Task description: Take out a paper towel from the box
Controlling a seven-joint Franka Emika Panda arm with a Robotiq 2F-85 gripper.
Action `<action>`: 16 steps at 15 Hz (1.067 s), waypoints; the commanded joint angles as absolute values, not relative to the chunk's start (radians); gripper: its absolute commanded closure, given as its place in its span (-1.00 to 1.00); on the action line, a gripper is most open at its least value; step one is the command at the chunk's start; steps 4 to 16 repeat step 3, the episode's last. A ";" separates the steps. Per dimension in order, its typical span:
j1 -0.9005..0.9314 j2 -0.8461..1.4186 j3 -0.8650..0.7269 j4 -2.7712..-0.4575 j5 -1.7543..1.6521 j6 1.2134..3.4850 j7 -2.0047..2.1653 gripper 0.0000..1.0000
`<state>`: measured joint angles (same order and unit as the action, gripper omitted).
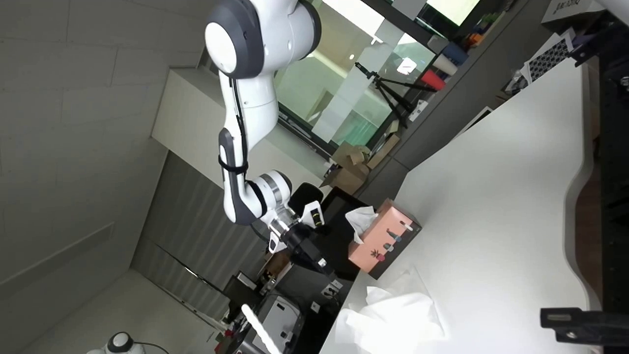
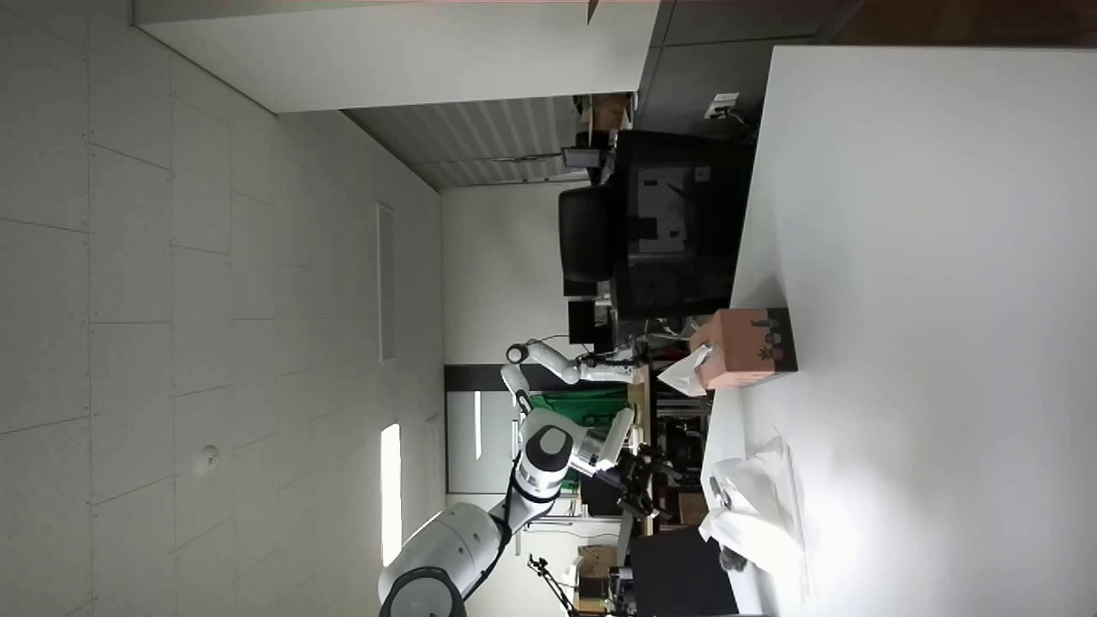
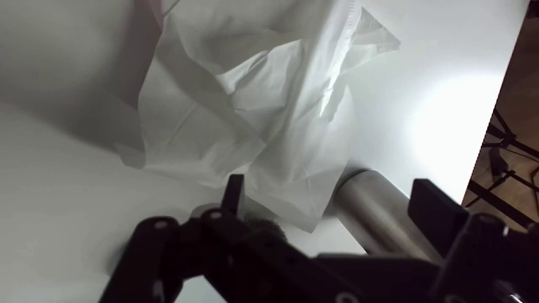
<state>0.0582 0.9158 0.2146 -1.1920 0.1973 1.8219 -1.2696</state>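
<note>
Gripper [image 3: 329, 198]: parted, holding nothing!
Box [image 1: 381, 238]: my two o'clock in an exterior view.
Paper towel [image 1: 361, 221]: poking out; pull remaining, I'd judge (white heap [image 1: 395, 319]: origin unclear).

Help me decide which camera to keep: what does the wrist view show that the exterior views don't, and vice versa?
Only the wrist view plainly shows the long side of a metal cylinder.

Only the exterior views show the paper towel sticking out of the pink box, and the white arm; the wrist view has only a pinkish patch, perhaps the box.

Shared: the gripper, the crumpled white heap and the white table.
</note>
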 commanded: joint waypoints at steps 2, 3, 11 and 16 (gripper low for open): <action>0.053 0.903 0.224 -1.198 0.187 1.809 -1.260 -1.00; 0.053 0.903 0.224 -1.201 0.187 1.810 -1.259 -1.00; 0.053 0.903 0.224 -1.201 0.187 1.810 -1.259 -1.00; 0.053 0.903 0.224 -1.201 0.187 1.810 -1.259 -1.00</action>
